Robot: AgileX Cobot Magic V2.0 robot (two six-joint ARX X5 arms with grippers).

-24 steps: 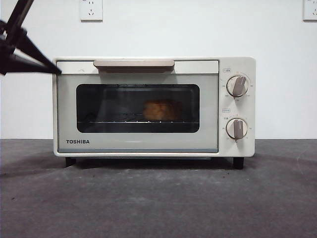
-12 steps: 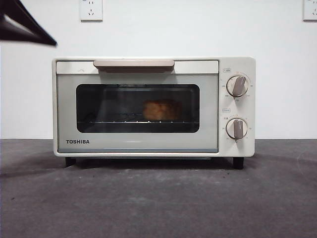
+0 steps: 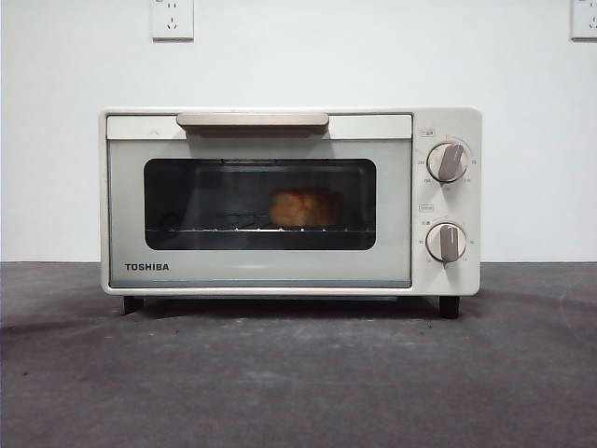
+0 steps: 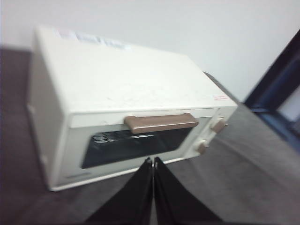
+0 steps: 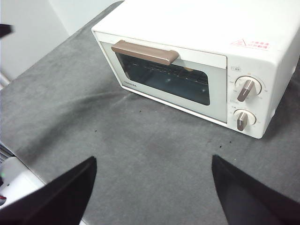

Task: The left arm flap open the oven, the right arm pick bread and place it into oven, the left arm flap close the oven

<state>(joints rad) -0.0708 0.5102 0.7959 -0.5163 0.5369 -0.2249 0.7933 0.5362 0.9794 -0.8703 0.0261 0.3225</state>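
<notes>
The cream-white TOSHIBA oven stands on the dark table with its door shut and the beige bar handle up. The golden-brown bread lies inside on the rack, seen through the dark window. The oven also shows in the left wrist view and the right wrist view. My left gripper is shut and empty, held above and in front of the oven door. My right gripper is open and empty, well back from the oven over the table. Neither gripper shows in the front view.
The grey table spreads in front of the oven. A white wall with sockets is behind. The table's near edge and a white object beyond it show in the right wrist view.
The black arm at the top left of the front view has risen and left the picture. The oven and bread have not moved.
</notes>
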